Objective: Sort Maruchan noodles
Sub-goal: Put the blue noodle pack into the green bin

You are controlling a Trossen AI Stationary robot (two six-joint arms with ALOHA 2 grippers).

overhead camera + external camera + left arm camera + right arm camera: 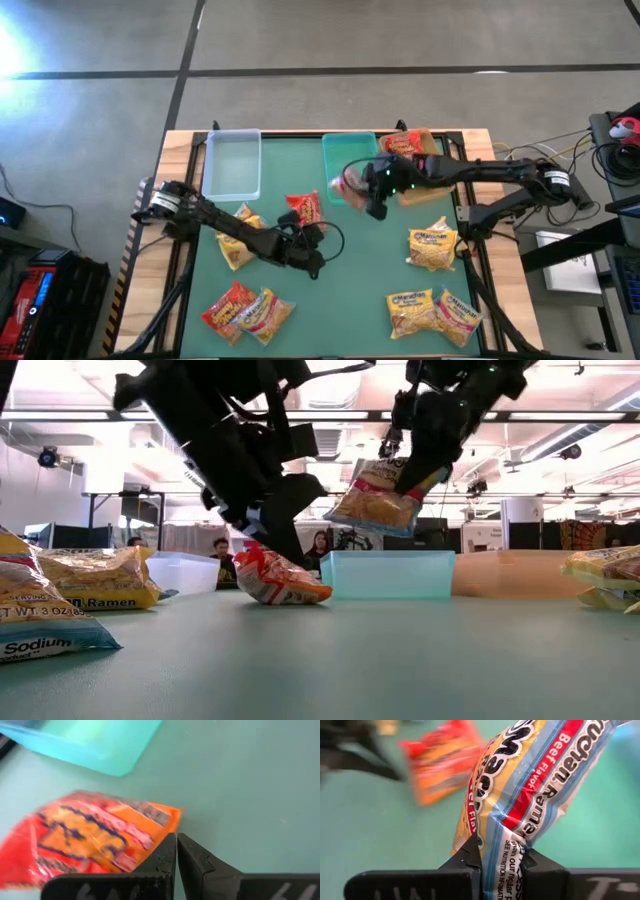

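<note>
**Beef packet held up by the teal bin; left arm down beside the red packet**

From above, I see my right gripper (372,192) by the near end of the teal bin (345,150), clamped on a beef packet (350,184). My left gripper (312,240) sits mid-table, just beside a red packet (305,208). A clear bin (232,165) stands left of the teal one, and a tan bin (425,165) to its right already has a red packet (402,143) in it. Other noodle packets lie loose: one under the left arm (236,248), two at the near left (246,310), two at mid-right (433,247) and two at the near right (433,313).

At table level, the beef packet (380,497) hangs clear of the table, in front of the teal bin (388,574). The red packet (280,580) rests on the mat with the left arm's fingers (275,525) coming down onto it. At the left edge I read "Ramen" on a yellow packet (100,578) and "Sodium" on a nearer one (40,625). People sit in the room behind.

Through the left wrist camera, the fingers (165,855) are pressed together with nothing between them, at the edge of the red packet (95,837); its print is too blurred to read.

Through the right wrist camera, the fingers (470,857) pinch the packet's (530,785) end seam. I read "Beef Flavor" and "Ramen".
</note>
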